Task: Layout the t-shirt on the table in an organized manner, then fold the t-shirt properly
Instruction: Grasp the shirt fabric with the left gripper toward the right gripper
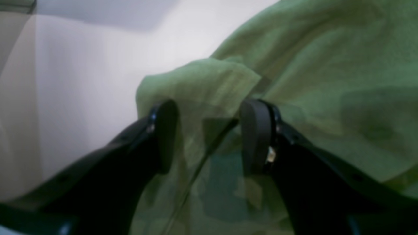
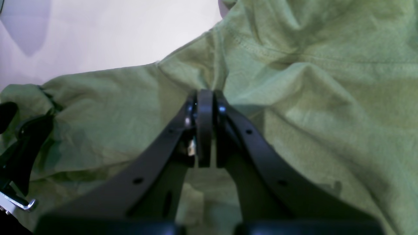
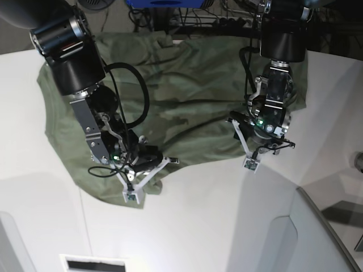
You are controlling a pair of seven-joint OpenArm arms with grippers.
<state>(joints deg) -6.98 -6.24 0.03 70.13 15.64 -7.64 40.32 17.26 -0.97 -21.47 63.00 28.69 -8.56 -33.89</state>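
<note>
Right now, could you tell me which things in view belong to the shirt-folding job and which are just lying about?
Part of the job:
- olive-green t-shirt, spread crumpled
- white table under it
- left gripper, jaws apart around a shirt edge
- right gripper, shut on the t-shirt

Just lying about:
- grey panel at the table's corner
- cables behind the table

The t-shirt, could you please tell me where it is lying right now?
In the base view the t-shirt lies crumpled across the far half of the white table, stretching between the two arms, its near edge under the right gripper and left gripper.
</note>
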